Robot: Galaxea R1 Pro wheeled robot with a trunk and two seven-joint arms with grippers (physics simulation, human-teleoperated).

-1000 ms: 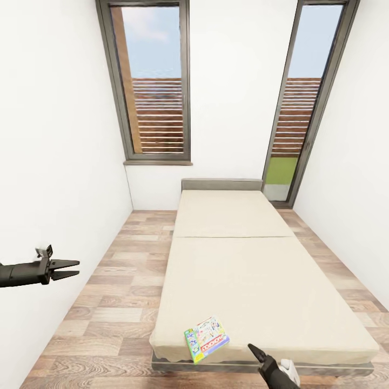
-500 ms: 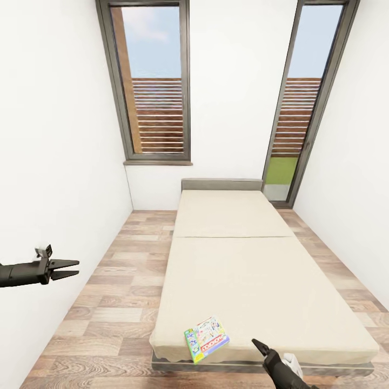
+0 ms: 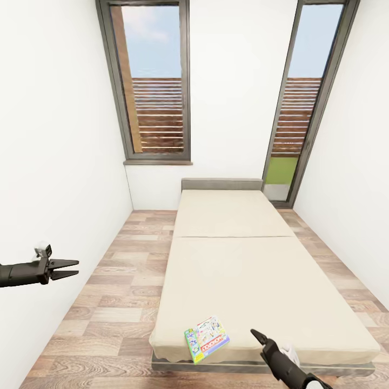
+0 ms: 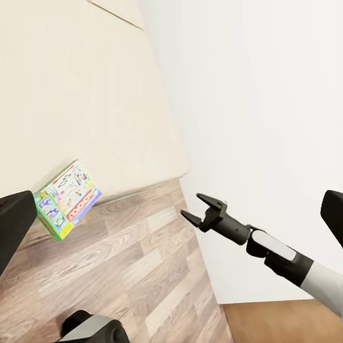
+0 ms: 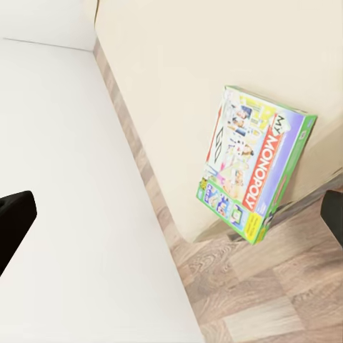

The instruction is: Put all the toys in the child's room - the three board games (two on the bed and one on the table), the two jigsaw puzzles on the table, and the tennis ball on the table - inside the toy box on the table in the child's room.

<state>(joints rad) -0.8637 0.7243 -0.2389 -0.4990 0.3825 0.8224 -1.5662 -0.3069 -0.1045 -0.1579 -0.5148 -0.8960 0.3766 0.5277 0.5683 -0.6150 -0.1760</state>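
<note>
- At the near end of the broad beige mattress bed with grey frame edge (image 3: 254, 270): a flat green-edged white-and-red printed board game box (image 3: 207, 339), lying flat near the bed's near-left corner, one corner just over the mattress edge, "MONOPOLY" legible in the right wrist view (image 5: 256, 163).
- To the left, over the wood plank floor (image 3: 108, 302) beside the white side wall (image 3: 54, 162): left gripper (image 3: 69, 268), black, held level, pointing toward the bed, fingers (image 3: 65, 263) wide apart, nothing between them.
- Low at the right, by the foot of the bed: right gripper (image 3: 256, 336), black with a white wrist part, angled up toward the game box, near it yet not touching; fingers (image 4: 209, 201) seen spread and empty in the left wrist view.
- In the left wrist view: game box (image 4: 66, 199) on the mattress edge, right gripper (image 4: 195, 208) apart from it over the floor.
- At the far end of the room: grey headboard (image 3: 221, 184) against the white end wall, a tall dark-framed window (image 3: 154, 81) on the left, a tall dark-framed glass door (image 3: 302, 102) on the right, slatted wooden fencing and sky beyond both.
</note>
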